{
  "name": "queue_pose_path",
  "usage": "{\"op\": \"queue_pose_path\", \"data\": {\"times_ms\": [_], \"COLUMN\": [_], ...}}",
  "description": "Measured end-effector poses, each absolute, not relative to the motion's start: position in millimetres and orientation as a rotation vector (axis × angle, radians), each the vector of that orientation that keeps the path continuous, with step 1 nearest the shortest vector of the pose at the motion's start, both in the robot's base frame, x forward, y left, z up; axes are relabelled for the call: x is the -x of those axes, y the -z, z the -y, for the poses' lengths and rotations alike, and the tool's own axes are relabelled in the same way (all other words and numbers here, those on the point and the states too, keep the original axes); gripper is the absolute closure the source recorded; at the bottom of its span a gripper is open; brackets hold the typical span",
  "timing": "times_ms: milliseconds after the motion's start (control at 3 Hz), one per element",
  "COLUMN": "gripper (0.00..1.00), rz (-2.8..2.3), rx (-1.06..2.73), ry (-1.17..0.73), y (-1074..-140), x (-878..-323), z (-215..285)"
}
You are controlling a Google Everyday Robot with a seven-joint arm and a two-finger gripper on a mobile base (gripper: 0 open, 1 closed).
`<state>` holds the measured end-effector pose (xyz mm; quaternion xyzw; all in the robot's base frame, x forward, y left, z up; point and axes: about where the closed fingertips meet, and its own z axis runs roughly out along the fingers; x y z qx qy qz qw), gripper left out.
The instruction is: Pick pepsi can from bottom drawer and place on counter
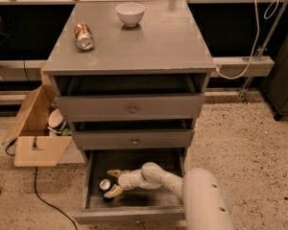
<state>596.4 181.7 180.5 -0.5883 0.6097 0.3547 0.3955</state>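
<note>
The bottom drawer point(134, 213) is pulled open and shows its dark interior. The pepsi can point(105, 186) stands upright inside at the left, seen mostly by its silver top. My white arm reaches down into the drawer from the lower right. My gripper point(113, 182) is open, with one finger behind the can and one in front of it, so the can sits between the fingers. The grey counter point(149, 42) is the cabinet top above.
A brownish-gold can point(83, 36) lies on its side on the counter's left. A white bowl point(130, 13) stands at the counter's back. The two upper drawers are slightly open. An open cardboard box point(36, 133) sits on the floor at the left.
</note>
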Motion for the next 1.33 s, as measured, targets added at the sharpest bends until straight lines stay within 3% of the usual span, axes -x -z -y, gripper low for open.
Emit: {"op": "queue_pose_path", "data": {"times_ms": [333, 667, 1000, 1333], "gripper": [0.56, 0.79, 1.0, 1.0], "rz": [-1.539, -1.535, -1.434, -1.359], "rx": [1.463, 1.444, 1.429, 1.425], "ry": [-0.918, -0.926, -0.957, -0.964], "y": [-179.2, -182.4, -223.1, -261.9], "x": [-592.7, -589.7, -584.4, -575.6], "z": [-186.4, -187.2, -155.3, -105.5]}}
